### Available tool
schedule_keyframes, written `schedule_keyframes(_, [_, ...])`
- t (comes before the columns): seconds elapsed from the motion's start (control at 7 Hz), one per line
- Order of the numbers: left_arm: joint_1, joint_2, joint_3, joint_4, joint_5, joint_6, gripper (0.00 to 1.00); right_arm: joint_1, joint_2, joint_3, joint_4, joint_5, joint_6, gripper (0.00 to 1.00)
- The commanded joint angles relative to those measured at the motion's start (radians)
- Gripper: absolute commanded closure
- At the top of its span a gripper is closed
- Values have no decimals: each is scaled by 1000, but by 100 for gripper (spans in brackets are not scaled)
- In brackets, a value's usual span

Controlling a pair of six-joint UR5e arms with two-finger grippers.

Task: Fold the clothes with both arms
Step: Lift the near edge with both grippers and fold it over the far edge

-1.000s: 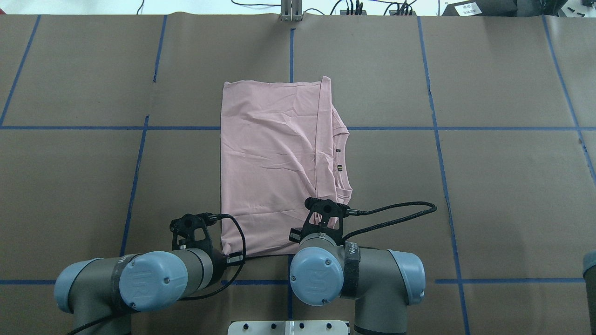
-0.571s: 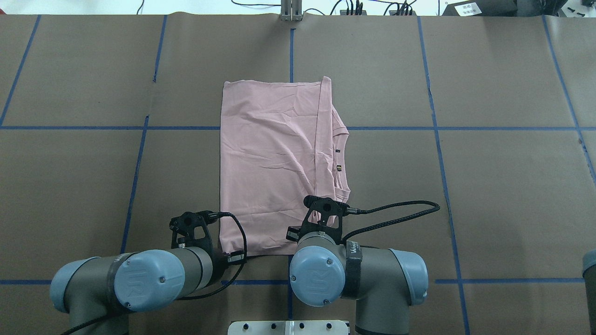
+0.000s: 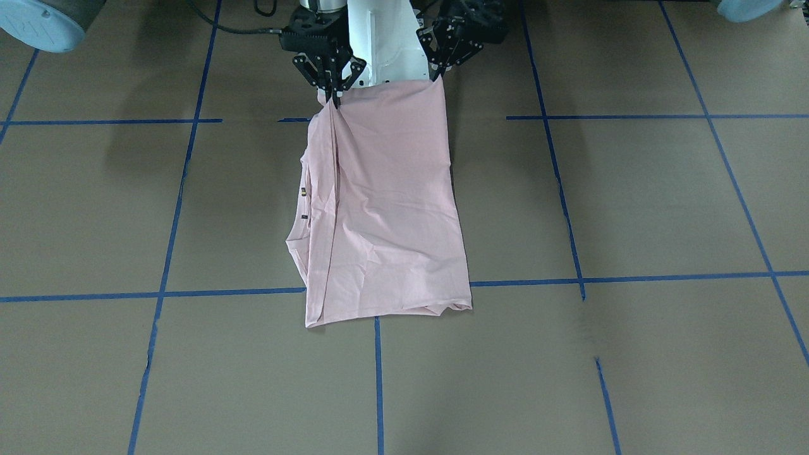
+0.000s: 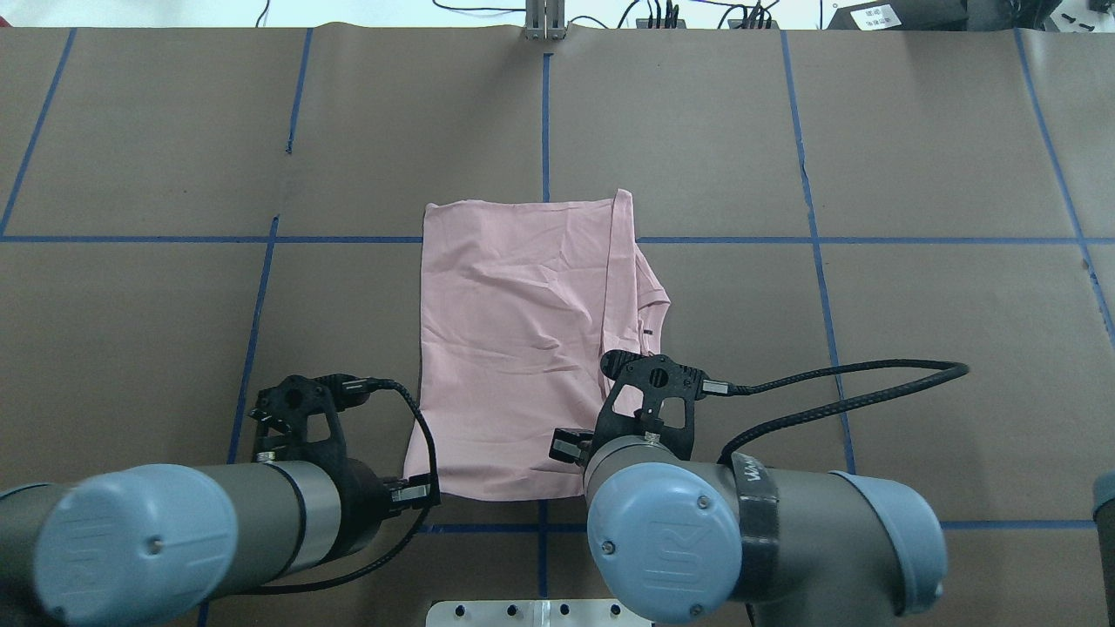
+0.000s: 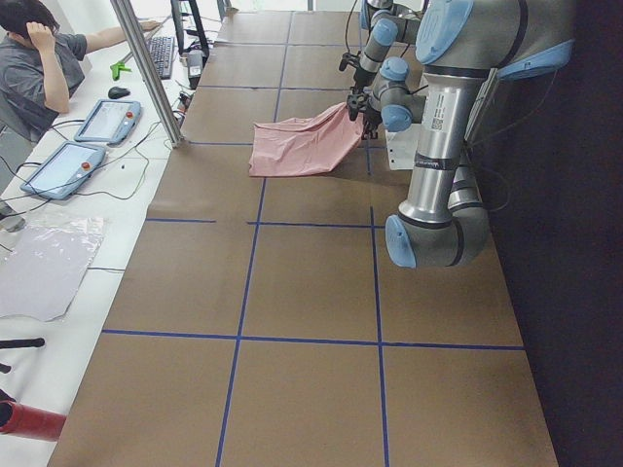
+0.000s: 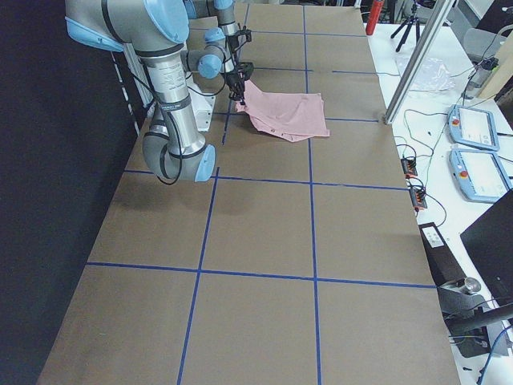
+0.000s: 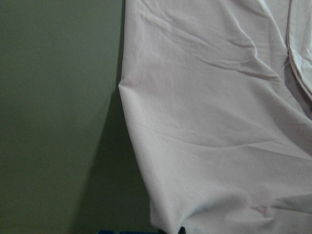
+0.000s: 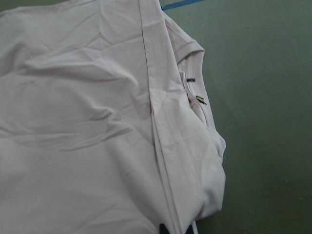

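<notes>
Both end effectors are clenched on cloth. The right end effector (image 3: 333, 98) pinches one near corner of the shirt (image 4: 514, 348), and the left end effector (image 3: 437, 76) pinches the other. Between them the near edge hangs raised off the counter (image 4: 871, 305), just in front of the white pedestal (image 3: 385, 44). Each wrist view shows fabric running up from a dark fingertip at the bottom of the frame.

From that raised edge the shirt slopes down and away. It is already a narrow strip with plain fabric facing up and no print in sight. A long fold line runs down the robot's right side. Beside that line the collar (image 8: 194, 90) and a small black tag (image 8: 190, 80) peek out. The far end lies flat on the counter, just past a cross line of blue tape (image 4: 740, 239).

The lengthwise folds look done, so I judge the step in hand to be laying the shirt straight before the crosswise fold. The next move calls for both arms to come down at the same pace, keeping the edge level and lightly taut. They should then lay it back down at the near end before letting go. The stacked layers on the right could slide apart if one arm leads.
</notes>
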Motion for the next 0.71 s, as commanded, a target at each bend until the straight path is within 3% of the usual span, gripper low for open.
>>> schedule_keyframes(0.0, [-11, -3, -156, 114, -61, 1, 100, -15, 4, 92, -83, 10, 6, 100])
schedule_keyframes(0.29, [-9, -9, -110, 112, -54, 3, 100, -16, 4, 66, -80, 8, 4, 100])
schedule_keyframes(0.57, [-84, -108, 34, 109, -52, 82, 100, -12, 26, 9, -69, 1, -14, 100])
